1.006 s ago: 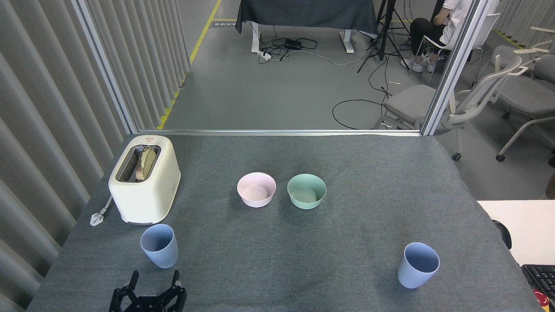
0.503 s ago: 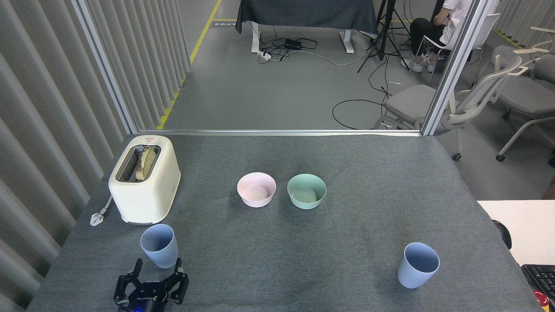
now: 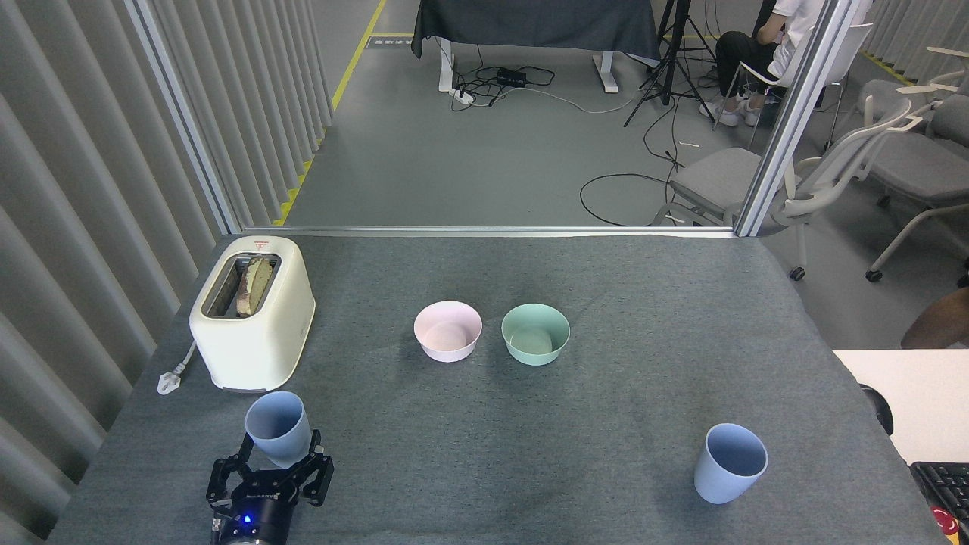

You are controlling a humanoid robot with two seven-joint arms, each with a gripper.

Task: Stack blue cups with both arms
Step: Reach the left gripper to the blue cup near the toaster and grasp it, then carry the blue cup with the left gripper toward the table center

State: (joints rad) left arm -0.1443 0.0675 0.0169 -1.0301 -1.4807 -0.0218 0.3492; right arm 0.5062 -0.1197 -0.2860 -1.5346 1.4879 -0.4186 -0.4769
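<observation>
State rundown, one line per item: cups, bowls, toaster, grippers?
left blue cup: upright, empty, on the table, unstacked
right blue cup: upright, empty, standing alone
left gripper: open, fingers either side of the left cup's base
right gripper: not in view
pink bowl: upright, empty
mint-green bowl: upright, empty
toaster: bread in the slot, plug lying loose

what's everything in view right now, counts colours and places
cups: 2, light blue, upright; one near left between the gripper fingers, one near right
bowls: 2, pink and mint green, side by side mid table
toaster: 1, cream, far left, bread in slot
table: 1, grey cloth
chairs: several, grey and white, right background
keyboard: 1, black, right edge
person: 1, seated, top right
left gripper: 1, black, open around the left cup's base
right gripper: not in view
</observation>
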